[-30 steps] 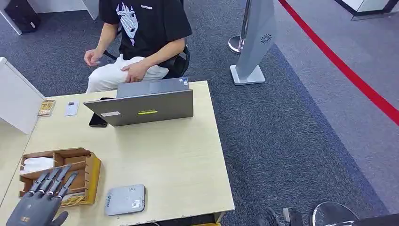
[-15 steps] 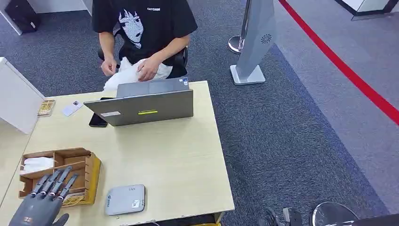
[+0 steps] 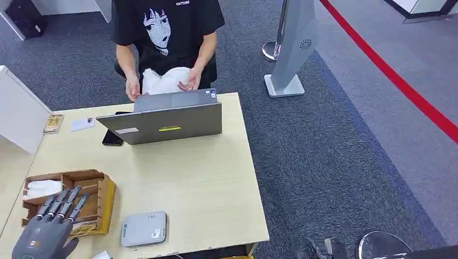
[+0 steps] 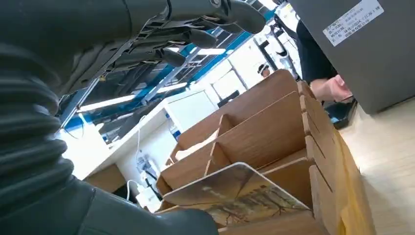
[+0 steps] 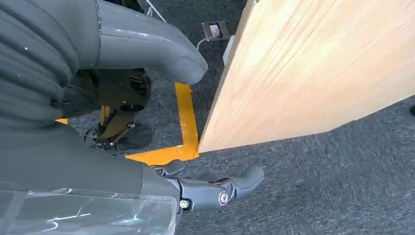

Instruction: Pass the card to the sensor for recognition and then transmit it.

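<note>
Left hand [image 3: 47, 233]: at the near left corner of the table [image 3: 205, 183], over the near end of the wooden organiser [image 3: 102, 194]; fingers [image 3: 67, 204] straight and spread, reaching above the compartments; holds nothing.
Left hand, wrist view: dark fingers [image 4: 195, 36] extended above the organiser [image 4: 274, 132], apart from it, nothing between them.
Card [image 4: 237, 193]: picture-printed, rounded corners, lying tilted in the organiser's nearest compartment, leaning against a divider; under the hand, contact with it not visible. In the head view, a patterned edge [image 3: 83, 229] just beside the fingertips.
Right hand [image 5: 210, 188]: hanging low beside the table's edge, over grey carpet [image 5: 318, 186]; fingers lightly curled, apart, around nothing.
Sensor [image 3: 143, 228]: flat grey box on the near edge of the table, just right of the organiser, apart from the left hand.
Organiser contents: white paper [image 3: 42, 188] in the far left compartment.
Laptop [image 3: 164, 122]: grey, open, back turned to the robot, at the far side of the table.
Phone [image 3: 112, 137]: black, flat, beside the laptop's left corner.
Person [image 3: 167, 38]: black printed T-shirt, behind the laptop, both hands at its far edge.
Far left of table: small white card [image 3: 82, 123] and a yellowish packet [image 3: 53, 123], well apart from the robot's hand.
</note>
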